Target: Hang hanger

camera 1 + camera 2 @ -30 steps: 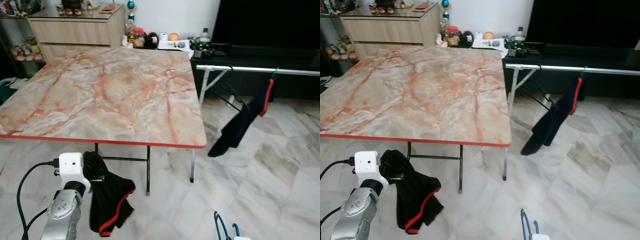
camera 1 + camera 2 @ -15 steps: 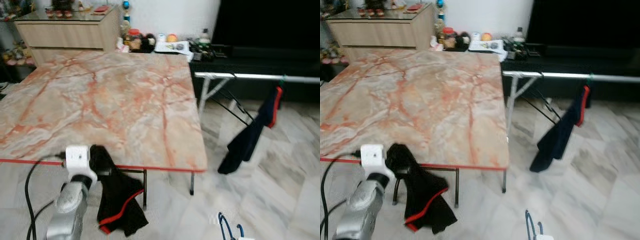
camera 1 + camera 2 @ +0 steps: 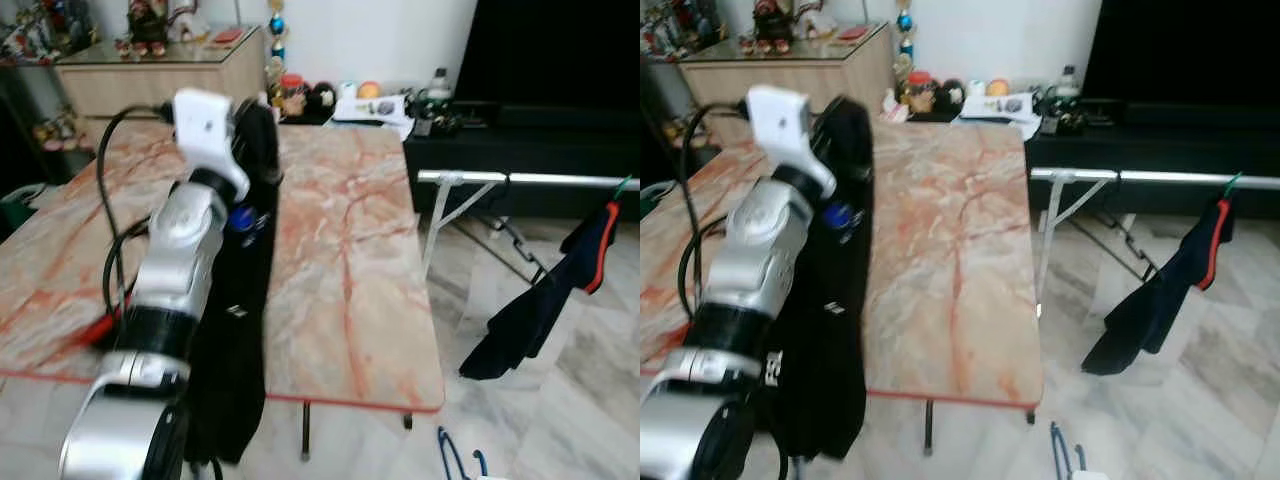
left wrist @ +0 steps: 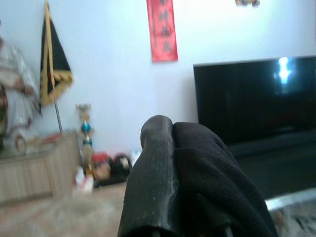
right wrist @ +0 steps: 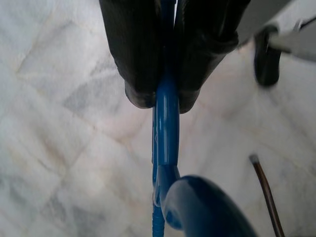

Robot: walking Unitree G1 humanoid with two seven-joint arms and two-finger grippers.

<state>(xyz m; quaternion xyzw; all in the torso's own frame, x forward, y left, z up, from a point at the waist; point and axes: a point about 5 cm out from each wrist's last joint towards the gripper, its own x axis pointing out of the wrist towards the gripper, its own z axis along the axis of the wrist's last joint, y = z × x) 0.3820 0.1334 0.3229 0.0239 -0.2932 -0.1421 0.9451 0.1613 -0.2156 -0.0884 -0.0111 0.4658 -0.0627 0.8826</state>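
A: Black garment [image 3: 238,330], held high over the marble-pattern counter [image 3: 350,290]. Left arm [image 3: 170,300] raised across the left of the head views, white camera box at its wrist.

B: Left hand [image 4: 170,148] state?

A: Wrist view has black cloth wrapped over and around the fingers, one fingertip [image 4: 154,163] showing beside the fabric. Fingers together, clamped on the garment. The cloth hangs from the hand down past the counter's near red edge. A small blue patch shows near the top of it.

B: And the hanger?

A: Blue hanger [image 5: 167,128] in the right hand [image 5: 165,98]. Wrist view shows both black fingers pressed tight on the blue bar, pale marble floor tiles [image 5: 59,138] behind. A curved blue part of the hanger lies nearest the lens. In the head views, a blue loop of it [image 3: 452,460] shows at the bottom edge, low, right of the counter, above the floor.

B: Where could it hang?

A: Silver rail of a drying rack [image 3: 540,180] stands right of the counter, in front of a dark TV cabinet. A dark garment with a red trim [image 3: 545,300] hangs from the rail's far right end on a green hook.

B: Background?

A: Wooden sideboard [image 3: 150,75] behind the counter with small ornaments on top; jars and bits along the wall; large dark screen [image 4: 252,98] upper right.
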